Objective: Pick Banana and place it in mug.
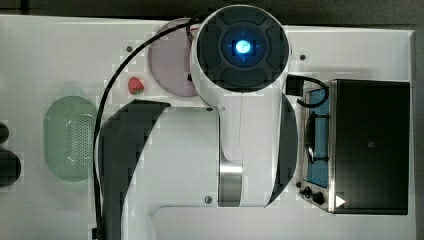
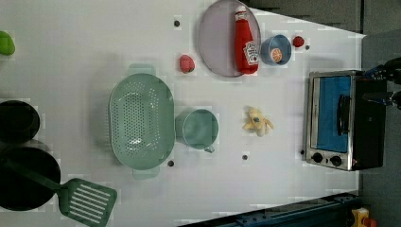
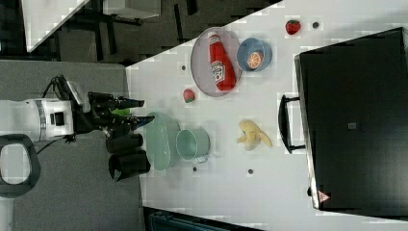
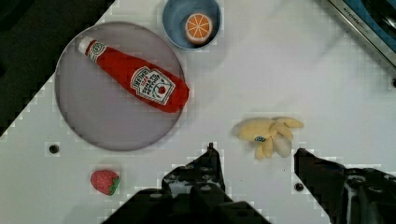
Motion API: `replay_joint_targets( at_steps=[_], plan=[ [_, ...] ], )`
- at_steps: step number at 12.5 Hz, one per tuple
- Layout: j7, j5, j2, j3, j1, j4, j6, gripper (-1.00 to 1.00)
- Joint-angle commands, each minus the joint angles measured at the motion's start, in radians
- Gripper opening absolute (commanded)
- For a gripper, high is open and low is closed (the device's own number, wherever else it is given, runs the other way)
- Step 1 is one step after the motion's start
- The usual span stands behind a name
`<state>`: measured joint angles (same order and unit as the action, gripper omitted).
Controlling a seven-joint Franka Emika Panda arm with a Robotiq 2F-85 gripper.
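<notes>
The banana (image 2: 257,122) is a pale yellow plush with its peel splayed, lying on the white table between the mug and the toaster oven. It also appears as the banana (image 3: 252,134) and the banana (image 4: 268,134). The teal-green mug (image 2: 198,128) stands upright against the oval colander's side, its mouth empty; the right view shows the mug (image 3: 191,143) too. My gripper (image 3: 144,110) hangs high above the table, open and holding nothing. In the wrist view the gripper (image 4: 257,156) has its dark fingertips (image 4: 211,161) spread, and the banana lies just beyond the gap.
A pale green colander (image 2: 141,120) sits beside the mug. A ketchup bottle (image 2: 246,40) lies on a grey plate (image 2: 215,42), next to a blue bowl (image 2: 275,49) with an orange slice. A strawberry (image 2: 187,63), a toaster oven (image 2: 338,120), a spatula (image 2: 87,198) and black pans (image 2: 19,123) surround them.
</notes>
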<state>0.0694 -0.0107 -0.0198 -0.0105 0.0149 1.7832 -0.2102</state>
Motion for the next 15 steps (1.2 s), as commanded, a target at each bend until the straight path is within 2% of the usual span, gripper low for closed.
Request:
replay_joint_targets(
  at_steps=[1,3,4,9,11,15],
  plan=[
    [-0.053,0.025,-0.270,-0.046,0.100,0.166,0.133,0.48],
    [-0.053,0.025,-0.269,-0.046,0.100,0.176,0.131,0.95],
    [-0.053,0.025,-0.267,-0.045,0.100,0.191,0.129,1.00],
    [-0.063,0.025,-0.207,-0.046,0.099,0.348,-0.002,1.00],
    [-0.124,0.025,-0.124,-0.047,0.099,0.465,-0.199,1.00],
    [-0.303,0.025,0.007,-0.046,0.100,0.577,-0.459,1.00]
  ],
)
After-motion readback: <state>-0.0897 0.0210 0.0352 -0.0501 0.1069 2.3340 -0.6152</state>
